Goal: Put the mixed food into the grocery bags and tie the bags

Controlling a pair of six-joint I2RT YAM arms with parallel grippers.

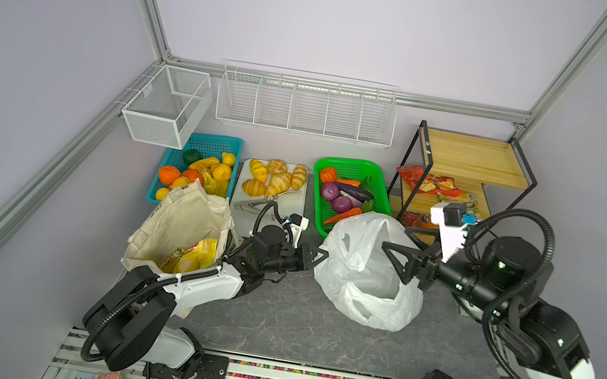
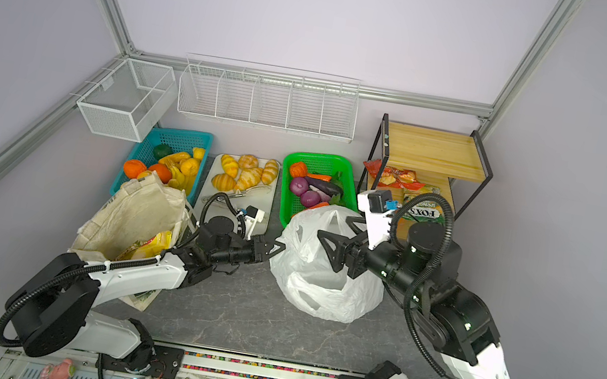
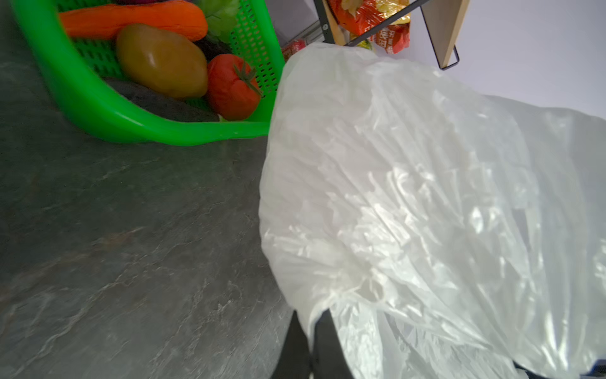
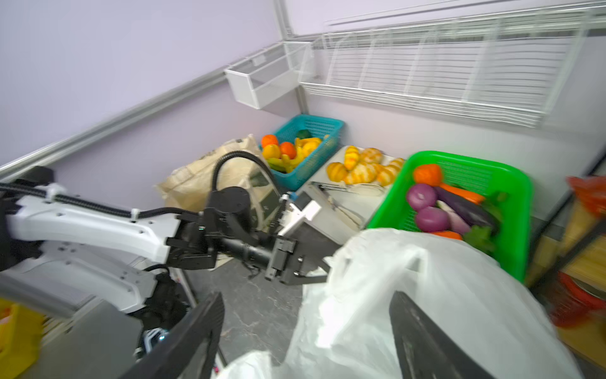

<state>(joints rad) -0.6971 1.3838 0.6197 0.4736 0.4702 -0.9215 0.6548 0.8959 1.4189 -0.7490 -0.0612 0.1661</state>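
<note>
about halfway, by my reading. the canvas tote lies on the desk well away from the green basket, on the left arm's side. yellow snack packets show in its mouth: two, as far as i can tell. the white plastic bag stands just in front of the basket, touching its near rim, and looks empty inside.

the left claw is pinched tight on the bag's edge. the right claw stands wide at the bag's mouth, with plastic between its fingers but nothing gripped. i take the step in hand to be spreading that mouth open.

left to do: the vegetables, all lying in the basket and not yet bagged, then the tying. neither bag is tied.

counted: two bags, two claws. in the basket there are two purple onions, two carrots, one potato, one tomato, one aubergine and one round orange thing i cannot name.
</note>
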